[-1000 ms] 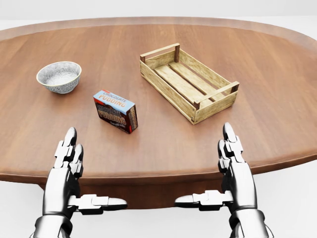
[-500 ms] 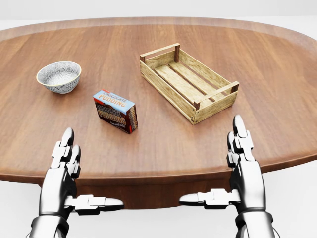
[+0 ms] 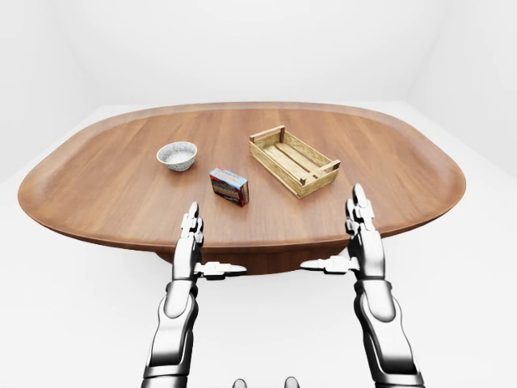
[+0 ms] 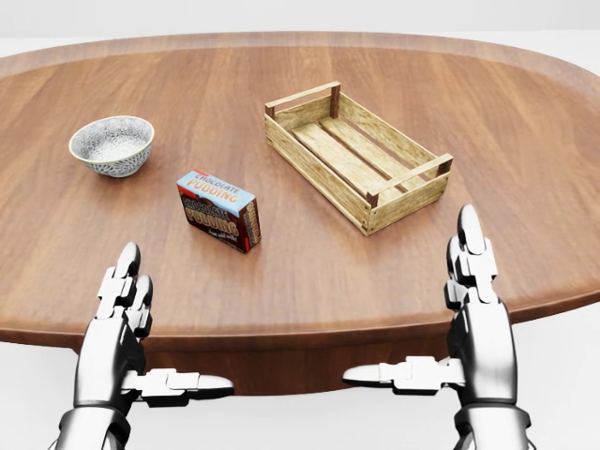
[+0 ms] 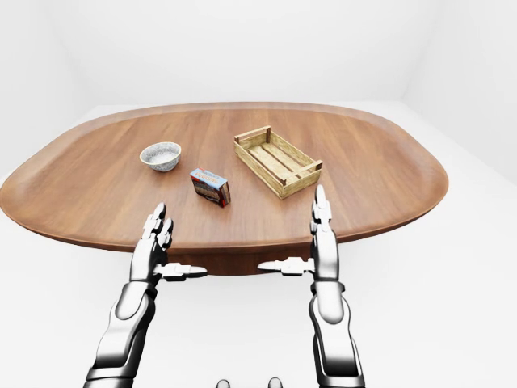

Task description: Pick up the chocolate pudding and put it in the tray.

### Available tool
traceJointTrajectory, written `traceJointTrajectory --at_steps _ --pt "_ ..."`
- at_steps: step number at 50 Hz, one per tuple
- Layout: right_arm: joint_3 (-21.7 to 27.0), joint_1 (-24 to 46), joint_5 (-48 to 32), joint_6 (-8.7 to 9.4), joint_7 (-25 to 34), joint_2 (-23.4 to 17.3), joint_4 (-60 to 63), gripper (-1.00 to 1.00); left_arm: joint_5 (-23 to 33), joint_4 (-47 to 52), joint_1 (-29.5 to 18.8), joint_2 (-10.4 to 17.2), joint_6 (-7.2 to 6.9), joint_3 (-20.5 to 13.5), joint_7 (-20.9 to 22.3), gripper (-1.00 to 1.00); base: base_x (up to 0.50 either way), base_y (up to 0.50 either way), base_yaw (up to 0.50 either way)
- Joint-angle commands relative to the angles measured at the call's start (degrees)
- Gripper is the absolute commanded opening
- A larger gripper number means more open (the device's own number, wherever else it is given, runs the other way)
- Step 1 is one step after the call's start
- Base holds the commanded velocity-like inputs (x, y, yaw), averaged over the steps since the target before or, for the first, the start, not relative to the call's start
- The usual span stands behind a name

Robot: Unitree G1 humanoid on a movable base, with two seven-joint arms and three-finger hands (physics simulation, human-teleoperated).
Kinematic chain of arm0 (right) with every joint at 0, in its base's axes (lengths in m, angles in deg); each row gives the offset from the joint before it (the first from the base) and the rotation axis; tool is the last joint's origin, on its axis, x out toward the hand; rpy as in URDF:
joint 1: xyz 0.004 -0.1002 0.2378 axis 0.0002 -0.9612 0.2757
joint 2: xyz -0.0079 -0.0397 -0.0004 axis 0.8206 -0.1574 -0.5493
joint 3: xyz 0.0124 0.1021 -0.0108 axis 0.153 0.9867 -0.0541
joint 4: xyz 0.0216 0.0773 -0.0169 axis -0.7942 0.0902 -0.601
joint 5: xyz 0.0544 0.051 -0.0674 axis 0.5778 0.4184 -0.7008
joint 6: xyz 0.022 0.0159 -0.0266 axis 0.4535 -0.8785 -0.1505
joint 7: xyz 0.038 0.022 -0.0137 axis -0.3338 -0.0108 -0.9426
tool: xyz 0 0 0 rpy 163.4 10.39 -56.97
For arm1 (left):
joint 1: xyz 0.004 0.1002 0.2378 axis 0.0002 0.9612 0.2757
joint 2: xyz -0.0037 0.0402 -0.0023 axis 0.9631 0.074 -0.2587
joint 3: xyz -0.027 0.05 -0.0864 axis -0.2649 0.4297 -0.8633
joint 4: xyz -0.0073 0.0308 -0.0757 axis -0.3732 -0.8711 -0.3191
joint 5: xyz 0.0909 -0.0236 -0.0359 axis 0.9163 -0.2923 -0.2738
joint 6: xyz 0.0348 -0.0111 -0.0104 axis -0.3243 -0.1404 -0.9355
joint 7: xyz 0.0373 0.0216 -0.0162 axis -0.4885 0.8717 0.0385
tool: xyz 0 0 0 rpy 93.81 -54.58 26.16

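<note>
The chocolate pudding box (image 4: 219, 210), red-brown with a blue top, stands on the wooden table (image 4: 281, 272) left of centre in the head view. The slatted wooden tray (image 4: 354, 156) lies empty to its right, nearer the top. My left hand (image 4: 131, 328) is open at the bottom left, below the box, fingers straight and thumb out. My right hand (image 4: 459, 319) is open at the bottom right, below the tray's near corner. Both hands hover over the table's near edge and touch nothing.
A grey-white patterned bowl (image 4: 112, 144) sits at the left, above and left of the pudding box. The oval table's near edge (image 3: 242, 242) runs just under both hands. White floor surrounds the table.
My right hand has moved right and up away from the tray's near corner. My left hand has barely moved. The box, tray and bowl have not moved.
</note>
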Motion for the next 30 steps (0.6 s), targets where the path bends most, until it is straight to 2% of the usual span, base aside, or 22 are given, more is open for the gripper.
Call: traceJointTrajectory --at_steps 1,17,30 --pt "-0.1 -1.3 -2.1 0.0 -1.1 0.1 3.9 1.0 0.0 -0.3 -0.1 0.1 0.21 -0.1 0.1 1.0 0.0 0.0 0.0" --pt "-0.1 -1.9 -3.0 0.0 -1.3 0.2 6.3 1.0 0.1 -0.2 0.0 0.0 0.08 0.0 0.1 1.0 0.0 0.0 0.0" --pt "-0.1 -1.6 -2.5 0.0 -1.1 0.2 5.9 1.0 0.1 -0.9 -0.4 0.0 0.41 0.0 0.1 1.0 0.0 0.23 0.0"
